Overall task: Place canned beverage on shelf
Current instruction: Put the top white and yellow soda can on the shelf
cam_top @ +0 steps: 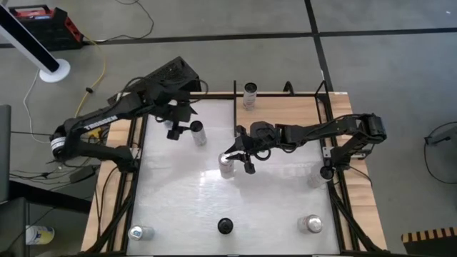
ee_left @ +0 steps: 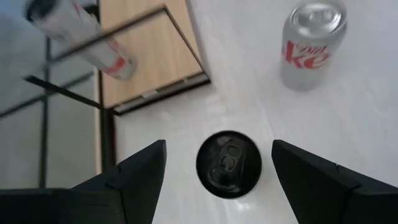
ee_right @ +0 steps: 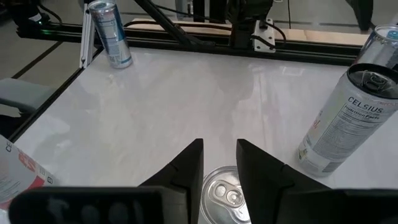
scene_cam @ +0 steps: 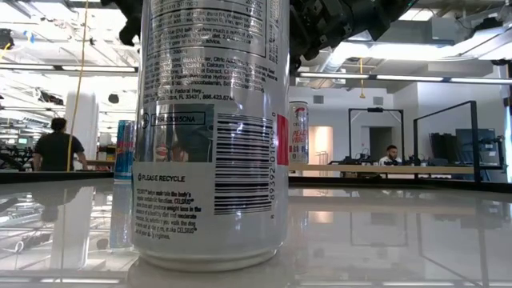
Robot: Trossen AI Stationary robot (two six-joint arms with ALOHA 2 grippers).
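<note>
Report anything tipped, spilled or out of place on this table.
Nothing stands out. Every can in the high view stands upright: one can on the shelf, the others on the white tabletop. No spill or dent shows.

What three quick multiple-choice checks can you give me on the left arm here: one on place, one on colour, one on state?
1. Where is the left gripper?
A. Over a can on the white tabletop
B. Over the wooden shelf
C. Off the table

2. What colour is the top of the can below it?
A. Silver
B. Red
C. Black

3. How do its fingers stand?
A. Shut on the can
B. Open, one on each side of the can
C. Shut on nothing

Answers:
1. A: the left gripper hangs over a can standing on the white tabletop.
2. C: the can's top is black, unlike the silver Diet Coke can nearby.
3. B: white tabletop shows between each finger and the can.
</note>
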